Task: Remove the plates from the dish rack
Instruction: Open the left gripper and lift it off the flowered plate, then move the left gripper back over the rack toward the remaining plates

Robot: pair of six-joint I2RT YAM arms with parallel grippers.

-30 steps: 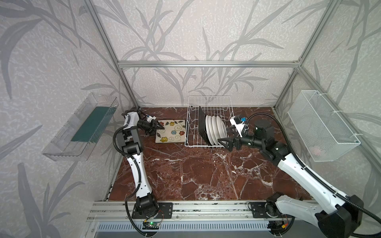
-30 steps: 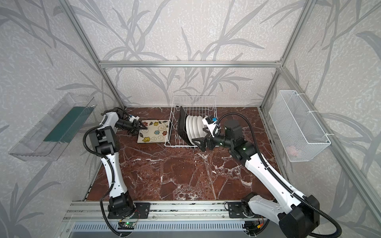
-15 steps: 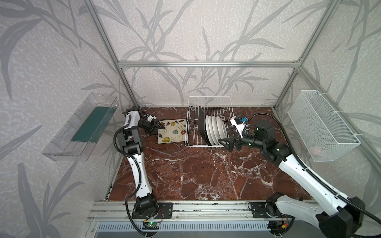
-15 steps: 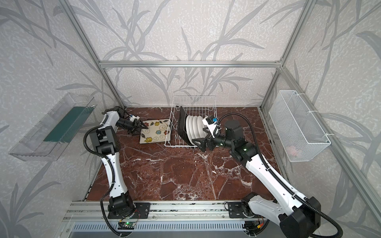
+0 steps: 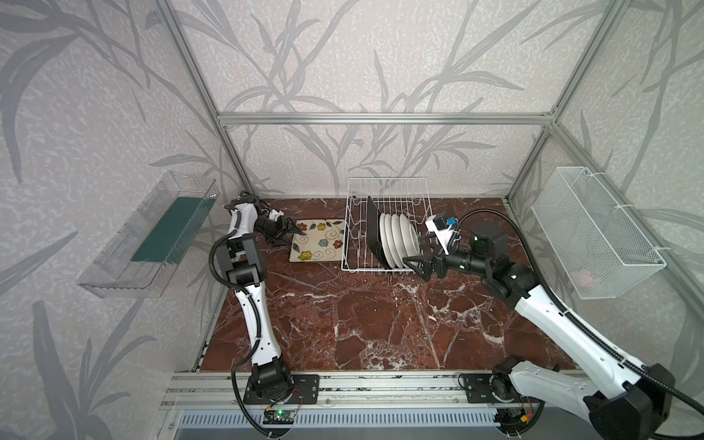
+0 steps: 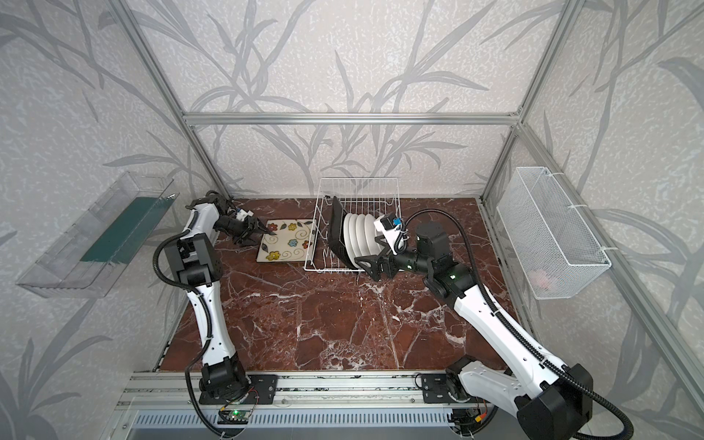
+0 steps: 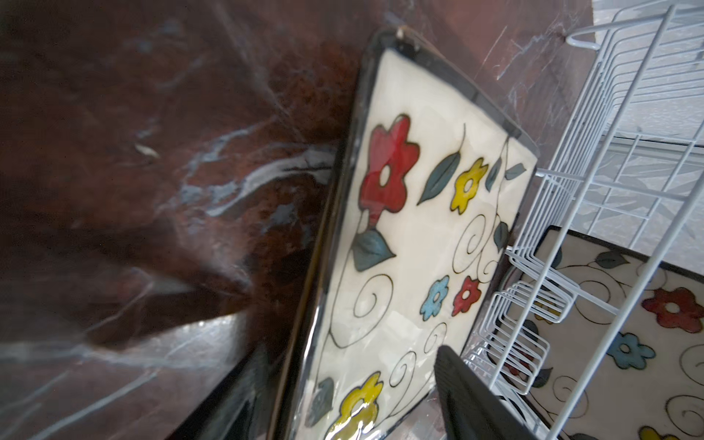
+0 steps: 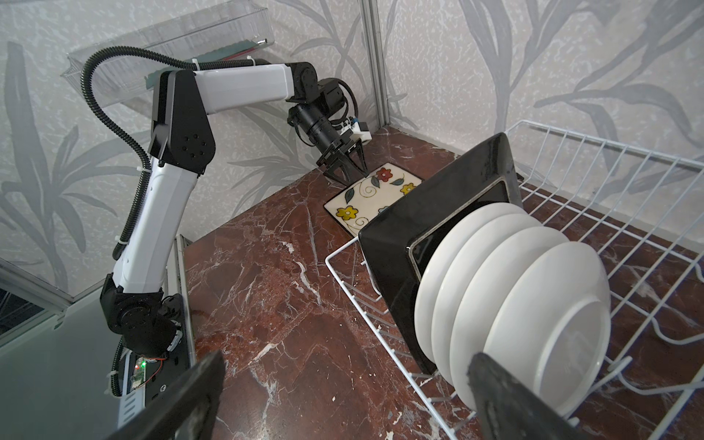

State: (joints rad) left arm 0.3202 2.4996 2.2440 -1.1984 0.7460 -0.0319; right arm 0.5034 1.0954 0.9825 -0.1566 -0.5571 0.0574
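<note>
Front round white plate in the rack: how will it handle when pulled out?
The front round white plate looks glazed and rigid: probably slippery in the right gripper, and breakable if dropped. It stands on edge in the dish rack, close against the other round plates, so it may roll or drag them if pulled sideways.

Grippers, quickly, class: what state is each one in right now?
Left gripper: open, jaws astride an edge of the flowered square plate.
Right gripper: open, empty, beside the round white plates.
</note>
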